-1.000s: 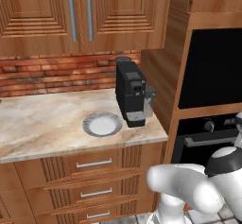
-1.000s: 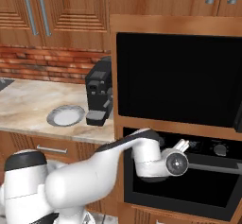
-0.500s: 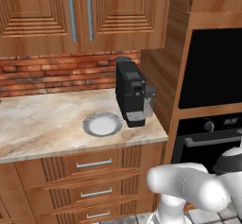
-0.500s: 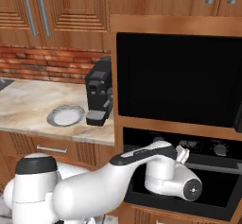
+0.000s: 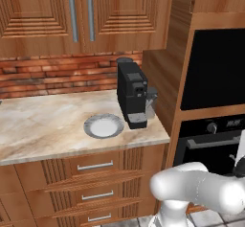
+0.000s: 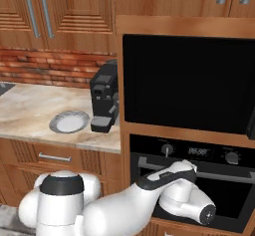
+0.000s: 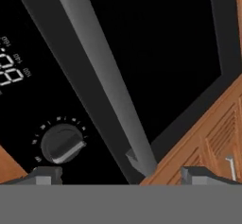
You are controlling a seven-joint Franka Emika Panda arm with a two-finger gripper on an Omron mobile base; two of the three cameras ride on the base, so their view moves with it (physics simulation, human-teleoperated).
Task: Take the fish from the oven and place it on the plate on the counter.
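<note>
robot gripper (image 7: 120,176), jaws spread wide and holding nothing, faces the grey door handle (image 7: 101,76) of the closed oven (image 6: 191,180), so the fish is presumably shut inside, and the plate (image 5: 104,126) sits bare on the counter (image 5: 43,120), task barely begun.

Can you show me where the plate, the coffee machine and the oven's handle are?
plate (image 5: 104,126): left base view, on its white centre.
coffee machine (image 6: 103,100): right base view, on its black front.
oven handle (image 7: 104,79): hand view, on the middle of the grey bar.
</note>
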